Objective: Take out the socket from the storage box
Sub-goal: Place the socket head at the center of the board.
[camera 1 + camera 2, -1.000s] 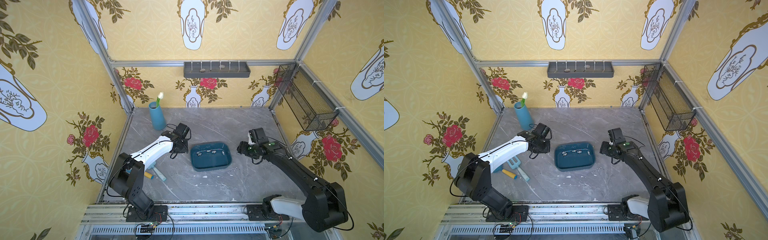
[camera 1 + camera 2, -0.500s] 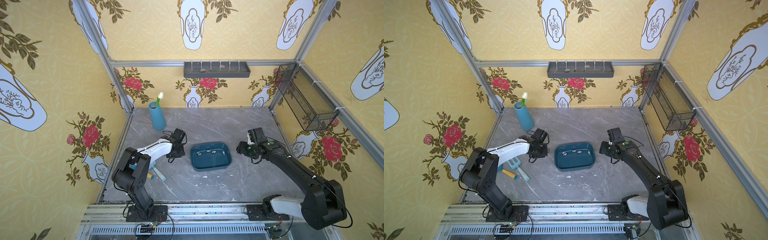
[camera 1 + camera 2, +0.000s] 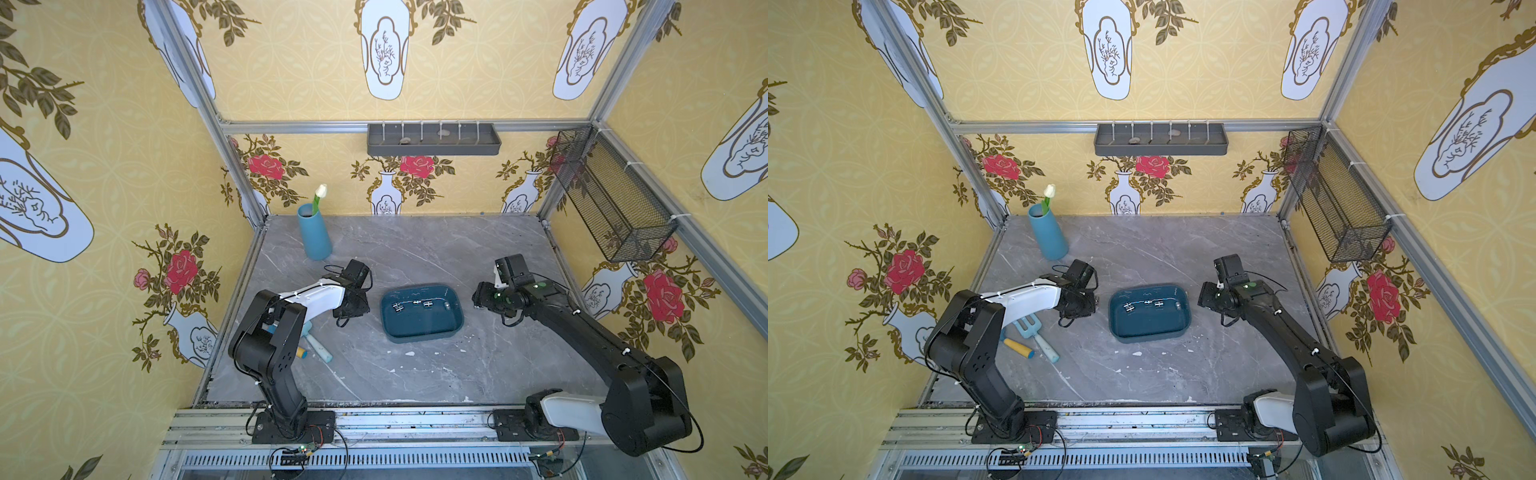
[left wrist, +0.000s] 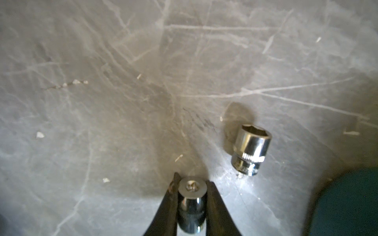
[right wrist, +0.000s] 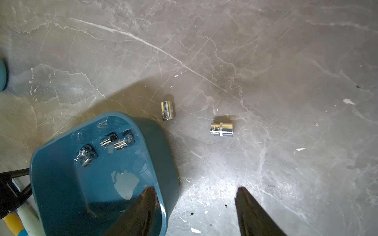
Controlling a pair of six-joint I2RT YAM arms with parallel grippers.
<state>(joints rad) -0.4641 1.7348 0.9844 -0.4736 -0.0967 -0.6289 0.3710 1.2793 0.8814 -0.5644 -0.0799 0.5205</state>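
Left gripper [image 4: 192,180] is clamped on a small chrome socket [image 4: 191,197], down close to the marble tabletop [image 4: 122,102] just left of the teal storage box [image 3: 422,335]. A few more sockets [image 3: 427,304] sit along the box's far wall. I'd ease it right down before letting go. Steer clear of the loose socket [image 4: 250,149] beside it, these roll. Right gripper [image 5: 195,191] hangs spread and empty at the box's right end.
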